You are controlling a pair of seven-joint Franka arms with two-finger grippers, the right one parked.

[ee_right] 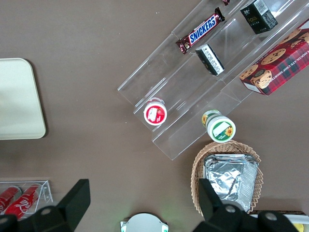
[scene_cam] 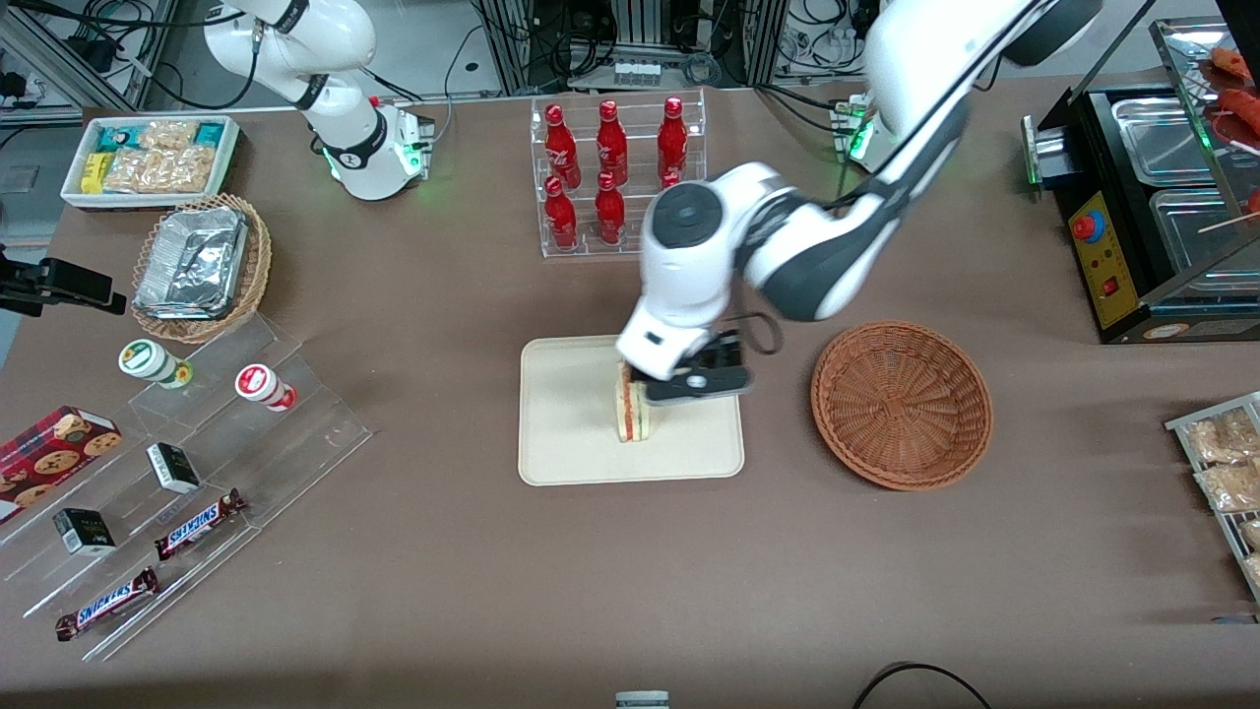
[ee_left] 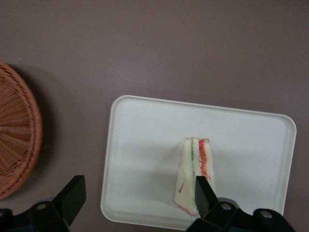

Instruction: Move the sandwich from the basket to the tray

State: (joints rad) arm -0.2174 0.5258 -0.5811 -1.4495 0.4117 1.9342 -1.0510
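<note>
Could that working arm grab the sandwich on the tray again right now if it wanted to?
Probably yes. The gripper is well above the sandwich and off to one side, jaws open, and the sandwich stands on the tray with nothing covering it or crowding it.

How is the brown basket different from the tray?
The basket is round, woven and reddish-brown; the tray is flat, rectangular and cream. The basket is empty; the tray holds the sandwich, standing on edge, with the open pincer well above it and off to one side. Both sit on the brown table.
</note>
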